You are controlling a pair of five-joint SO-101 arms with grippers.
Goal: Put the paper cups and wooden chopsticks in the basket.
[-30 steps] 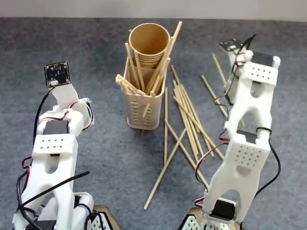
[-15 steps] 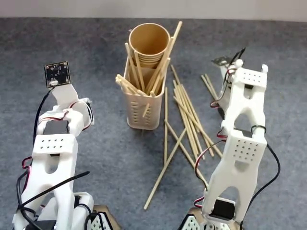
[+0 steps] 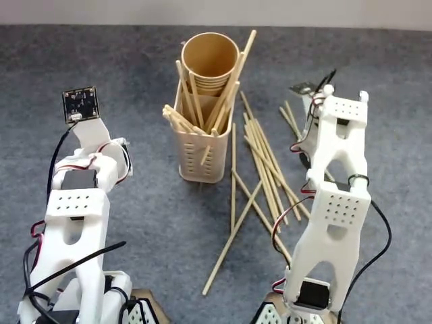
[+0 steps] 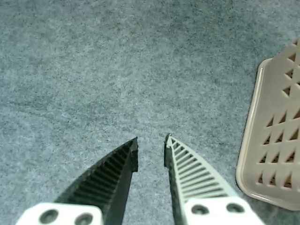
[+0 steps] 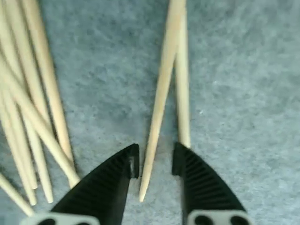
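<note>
The tabletop (image 3: 135, 81) is grey and felt-like, so I judge a thin stick can press into it and slip away from my jaws. The basket (image 3: 200, 158) stands upright in the middle, tall and narrow. The paper cups (image 3: 210, 57) are already stacked in it, with leaning sticks (image 3: 223, 101) around them, and a careless drop there could tip it. The loose pile of wooden chopsticks (image 3: 263, 169) lies crossed just beside the basket, so one lifted stick may drag others.

My right gripper (image 5: 154, 161) hangs low, with the jaws a little apart at the tip of a pair of sticks (image 5: 163, 89). One stick lies between the jaws and the other runs to one jaw, so I may catch only one.

My left gripper (image 4: 151, 152) is slightly parted and holds nothing. It hangs over bare tabletop near the basket wall.
</note>
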